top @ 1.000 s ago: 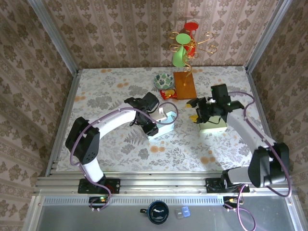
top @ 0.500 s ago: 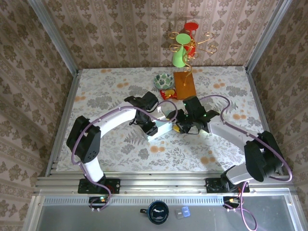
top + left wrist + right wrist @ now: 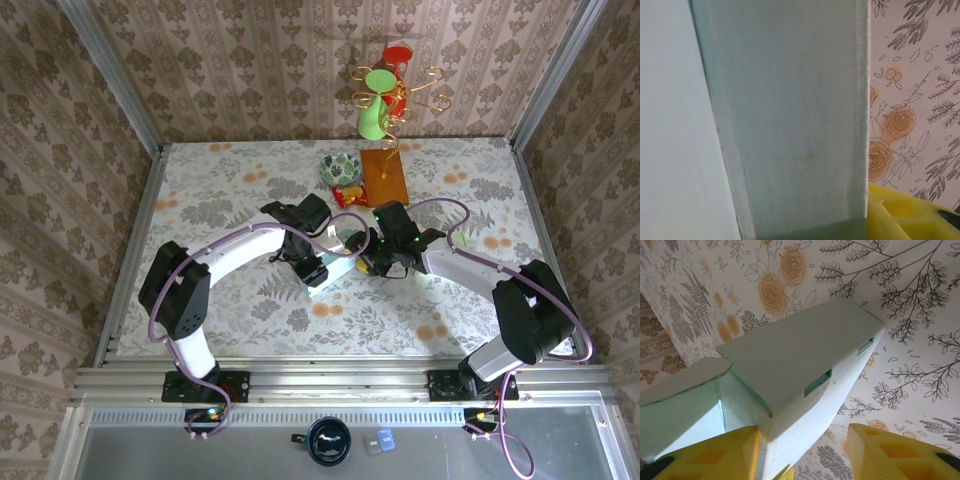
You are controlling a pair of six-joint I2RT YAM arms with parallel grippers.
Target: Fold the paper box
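Note:
The paper box (image 3: pixel 342 262) is pale mint card, partly folded, on the flowered tablecloth at mid-table. My left gripper (image 3: pixel 318 264) is at its left side. In the left wrist view a box wall (image 3: pixel 790 110) stands right in front of the camera, and one yellow fingertip (image 3: pixel 905 212) shows beside the wall's right edge; the other finger is hidden. My right gripper (image 3: pixel 372 258) is at the box's right end. In the right wrist view it (image 3: pixel 805 460) straddles a corner of the box (image 3: pixel 800 355): the left finger (image 3: pixel 715 455) touches the card, while the right finger (image 3: pixel 895 450) stands apart over the cloth.
Behind the box are a patterned bowl (image 3: pixel 340 168), a red packet (image 3: pixel 348 195) and a brown board (image 3: pixel 384 177). A green and red ornament (image 3: pixel 378 105) stands at the back wall. Metal rails edge the table (image 3: pixel 200 200).
My right arm moved a little left and down to the box's right end, and its jaws narrowed. The left arm stayed at the box.

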